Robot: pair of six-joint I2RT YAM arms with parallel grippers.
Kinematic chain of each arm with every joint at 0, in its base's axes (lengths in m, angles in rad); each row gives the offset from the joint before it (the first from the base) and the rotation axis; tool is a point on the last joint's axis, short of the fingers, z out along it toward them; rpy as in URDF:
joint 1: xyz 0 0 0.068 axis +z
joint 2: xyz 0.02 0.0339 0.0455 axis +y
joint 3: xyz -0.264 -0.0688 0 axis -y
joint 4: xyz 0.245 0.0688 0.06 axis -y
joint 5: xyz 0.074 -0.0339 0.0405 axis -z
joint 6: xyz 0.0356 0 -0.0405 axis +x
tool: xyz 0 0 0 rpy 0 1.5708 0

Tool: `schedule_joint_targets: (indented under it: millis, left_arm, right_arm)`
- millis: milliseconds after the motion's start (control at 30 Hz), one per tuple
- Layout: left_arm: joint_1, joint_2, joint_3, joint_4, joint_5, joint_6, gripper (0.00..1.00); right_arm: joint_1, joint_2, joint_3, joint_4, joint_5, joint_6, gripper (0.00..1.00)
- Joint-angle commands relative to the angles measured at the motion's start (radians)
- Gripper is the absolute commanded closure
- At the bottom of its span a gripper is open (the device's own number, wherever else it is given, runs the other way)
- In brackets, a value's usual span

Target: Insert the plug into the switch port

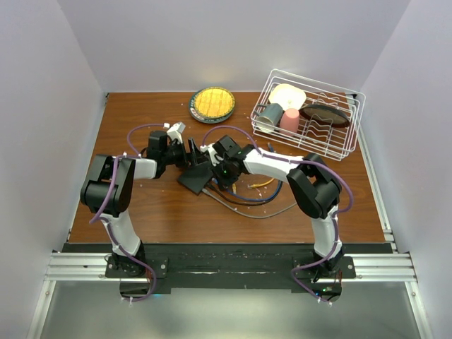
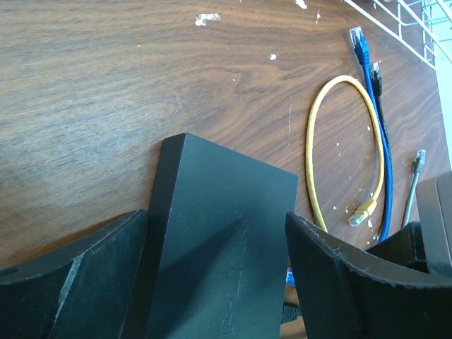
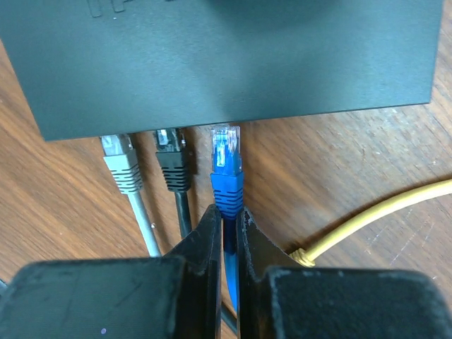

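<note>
Right gripper (image 3: 226, 226) pinches the blue plug (image 3: 227, 169) by its back end. Just ahead of the fingertips (image 3: 212, 229), its clear tip sits at the switch port (image 3: 227, 127) on the black switch (image 3: 226, 63). Grey plug (image 3: 116, 155) and black plug (image 3: 173, 159) sit left. Left gripper (image 2: 215, 226) hugs the switch with wide fingers (image 2: 106, 261).

The blue-booted plug (image 3: 227, 166) with its clear tip, pinched on its cable by the closed right claw (image 3: 227, 215), points toward 12 o'clock in the right wrist view, its tip meeting the near long edge of the flat black switch (image 3: 226, 56), where the port itself is hidden.
</note>
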Motion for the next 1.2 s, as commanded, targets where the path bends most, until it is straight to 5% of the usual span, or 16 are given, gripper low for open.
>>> schedule_joint_targets:
  millis: [0,633,1167]
  left_arm:
    - [-0.012,0.013,0.02,0.021,0.033,0.02,0.17]
    - [-0.023,0.021,0.017,0.027,0.052,0.016,0.18]
    - [-0.03,0.03,-0.008,0.056,0.09,0.016,0.2]
  right_arm:
    - [-0.012,0.039,0.011,-0.066,0.012,0.003,1.0]
    - [-0.014,0.102,0.106,-0.089,0.005,0.012,1.0]
    - [-0.014,-0.018,-0.055,0.204,0.051,0.04,1.0]
